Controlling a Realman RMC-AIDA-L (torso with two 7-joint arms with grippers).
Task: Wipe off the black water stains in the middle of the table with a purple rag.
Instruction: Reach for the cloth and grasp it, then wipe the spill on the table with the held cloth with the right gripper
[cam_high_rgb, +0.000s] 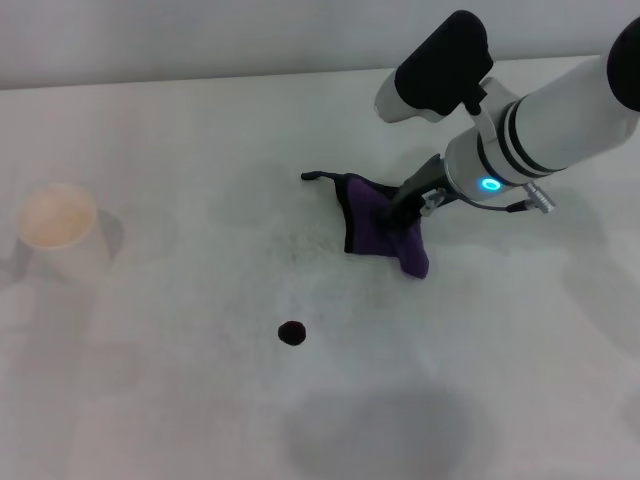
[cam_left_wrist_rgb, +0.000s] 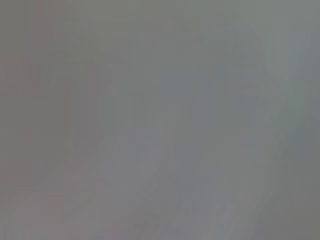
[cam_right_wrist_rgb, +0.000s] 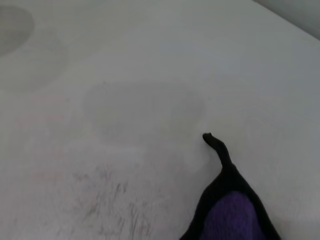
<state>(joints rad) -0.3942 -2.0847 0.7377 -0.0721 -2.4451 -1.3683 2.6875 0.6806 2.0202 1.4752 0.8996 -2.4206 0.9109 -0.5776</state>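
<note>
The table (cam_high_rgb: 150, 400) fills the head view, broad, white and matte, with faint grey streaks showing in the right wrist view. Everything here is placed from the rag.

Biggest mover: the right arm reaches in from beyond the rag, and the right gripper (cam_high_rgb: 402, 212) is down near the cloth's middle, fingers pinched narrow on a bunch of fabric. The left gripper is not seen in the head view, and its own wrist view gives only flat grey.

The purple rag (cam_high_rgb: 378, 222) is crumpled, part lifted at the pinch and part trailing on the table, its thin black tail (cam_right_wrist_rgb: 216, 145) pointing away from the gripper. By the look of it, it's light, soft and floppy; it will drape and fold rather than hold a shape. My read: a bunched grip near the middle would leave a fuller pad underneath for wiping, while an edge hold lets it drag as a loose flap. Nothing fragile or slippery about it.

A pale paper cup (cam_high_rgb: 62, 232) stands upright well to the left of the rag; its inside reads pale and I cannot tell whether it holds anything.

Smallest: the black stain (cam_high_rgb: 291, 332), a round blot on the near side of the rag, apart from it and not yet touched.
</note>
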